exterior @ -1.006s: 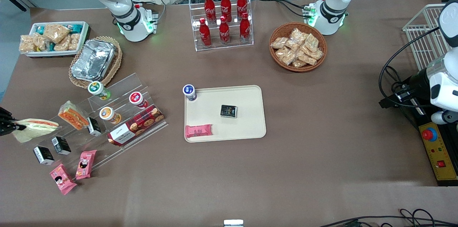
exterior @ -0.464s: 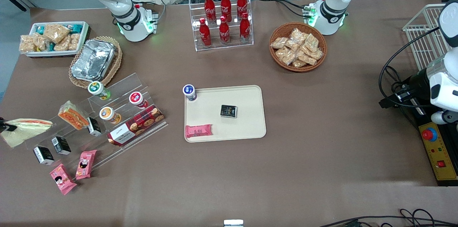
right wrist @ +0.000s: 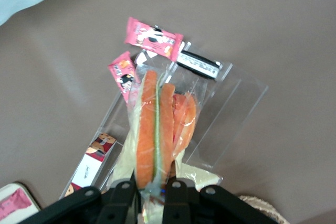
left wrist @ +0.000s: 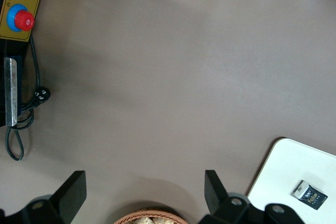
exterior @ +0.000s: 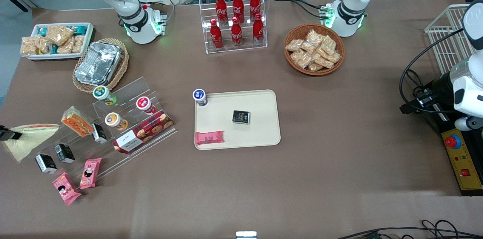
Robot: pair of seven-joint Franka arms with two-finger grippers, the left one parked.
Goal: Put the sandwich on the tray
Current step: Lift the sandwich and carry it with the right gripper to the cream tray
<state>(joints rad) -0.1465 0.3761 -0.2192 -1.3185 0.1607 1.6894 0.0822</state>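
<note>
My gripper (exterior: pixel 6 134) is at the working arm's end of the table, at the edge of the front view, shut on the sandwich (exterior: pixel 32 137). The sandwich is a clear-wrapped pale wedge with a red-orange and green filling stripe, and it hangs tilted beside the acrylic stand (exterior: pixel 124 118). In the right wrist view the sandwich (right wrist: pixel 157 129) sticks out from between the gripper (right wrist: pixel 153 190) fingers, over the stand's end. The cream tray (exterior: pixel 260 118) lies mid-table, well away from the gripper. It carries a black pack (exterior: pixel 241 117), a pink bar (exterior: pixel 209 138) and a blue-lidded cup (exterior: pixel 199 97).
The stand holds a chunkier orange-faced sandwich (exterior: pixel 76 121), small cups, black packs and a cookie box (exterior: pixel 143 131). Pink packs (exterior: pixel 90 172) lie nearer the camera. Farther back stand a foil container (exterior: pixel 99 62) in a wicker basket, a snack-pack tray (exterior: pixel 56 40), a cola rack (exterior: pixel 236 16) and a snack basket (exterior: pixel 314 48).
The gripper has drawn outward toward the edge of the front view with the sandwich. The wedge has swung, and its pointed end now hangs lower and nearer the camera.
</note>
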